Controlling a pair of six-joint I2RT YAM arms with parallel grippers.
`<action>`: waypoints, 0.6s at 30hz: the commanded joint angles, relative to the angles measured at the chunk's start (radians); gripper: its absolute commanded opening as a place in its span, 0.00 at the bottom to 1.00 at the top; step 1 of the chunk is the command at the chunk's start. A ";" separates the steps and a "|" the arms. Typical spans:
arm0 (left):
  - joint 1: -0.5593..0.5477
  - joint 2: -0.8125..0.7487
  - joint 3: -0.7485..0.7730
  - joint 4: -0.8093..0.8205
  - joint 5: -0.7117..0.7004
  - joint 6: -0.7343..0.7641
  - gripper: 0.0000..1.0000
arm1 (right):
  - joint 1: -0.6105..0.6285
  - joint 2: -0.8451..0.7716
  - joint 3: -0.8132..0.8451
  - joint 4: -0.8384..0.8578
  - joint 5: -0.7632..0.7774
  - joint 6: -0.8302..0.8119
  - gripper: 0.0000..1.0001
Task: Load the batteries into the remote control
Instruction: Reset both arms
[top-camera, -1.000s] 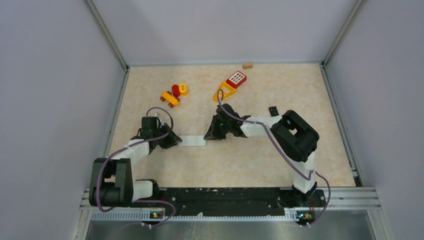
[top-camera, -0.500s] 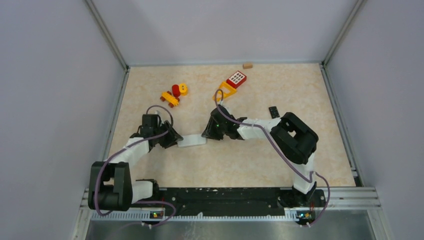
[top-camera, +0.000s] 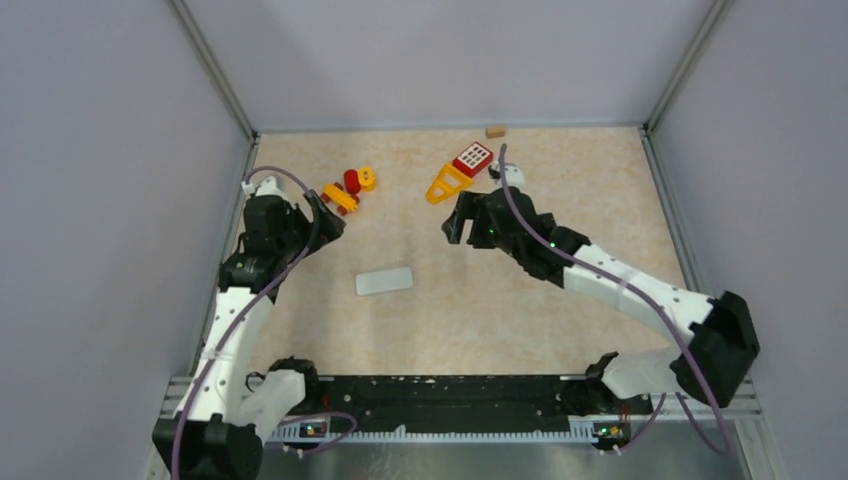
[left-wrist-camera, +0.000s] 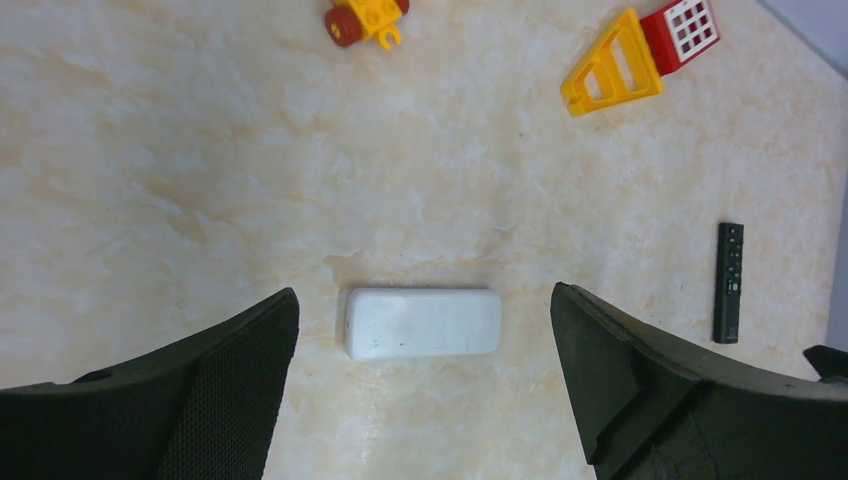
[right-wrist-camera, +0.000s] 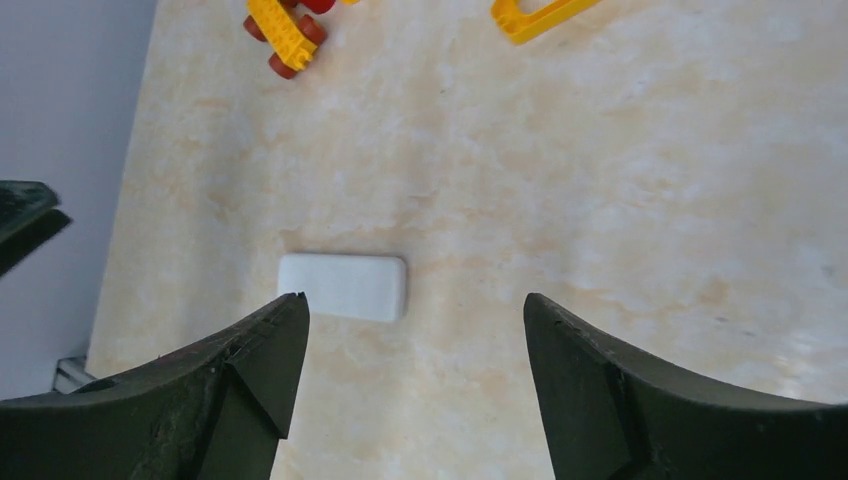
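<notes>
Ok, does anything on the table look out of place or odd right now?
Nothing looks spilled or damaged. The white remote lies flat, blank side up and slightly askew, touching nothing. Oddly for this job, no batteries show in any view, and toy blocks lie scattered at the far side.

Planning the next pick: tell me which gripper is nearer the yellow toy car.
Left. The left gripper sits beside the yellow toy car; the right gripper is far to its right.
</notes>
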 joint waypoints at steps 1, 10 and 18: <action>0.000 -0.153 0.121 -0.132 -0.073 0.103 0.99 | -0.012 -0.254 -0.054 -0.175 0.226 -0.151 0.82; 0.000 -0.465 0.226 -0.235 -0.151 0.250 0.99 | -0.015 -0.710 -0.008 -0.468 0.657 -0.250 0.92; 0.000 -0.635 0.305 -0.295 -0.197 0.302 0.99 | -0.015 -0.936 0.035 -0.469 0.861 -0.428 0.93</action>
